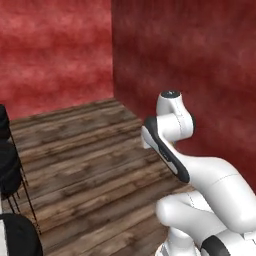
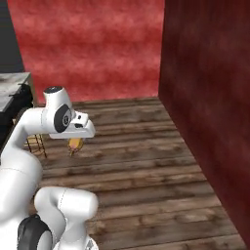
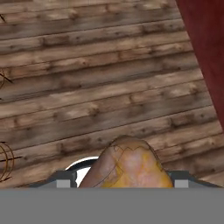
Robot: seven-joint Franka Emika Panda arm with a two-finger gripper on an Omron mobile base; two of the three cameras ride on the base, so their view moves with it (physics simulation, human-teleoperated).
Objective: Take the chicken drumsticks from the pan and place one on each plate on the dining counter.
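A golden-yellow chicken drumstick (image 3: 129, 164) sits between my fingertips at the bottom of the hand view, and my gripper (image 3: 120, 180) is shut on it. From the right base view the same drumstick (image 2: 74, 142) hangs under my hand, held by the gripper (image 2: 74, 147) above the wooden floor. A corner of the grey marbled dining counter (image 2: 10, 90) shows at the far left of that view, well to the left of my hand. The pan and the plates are out of view.
Red walls (image 2: 205, 97) meet in a corner ahead and close off the right side. Wooden floor (image 1: 90, 150) lies below the arm. Dark stools (image 1: 9, 167) stand at the left, one with thin legs (image 2: 36, 142) beside the counter.
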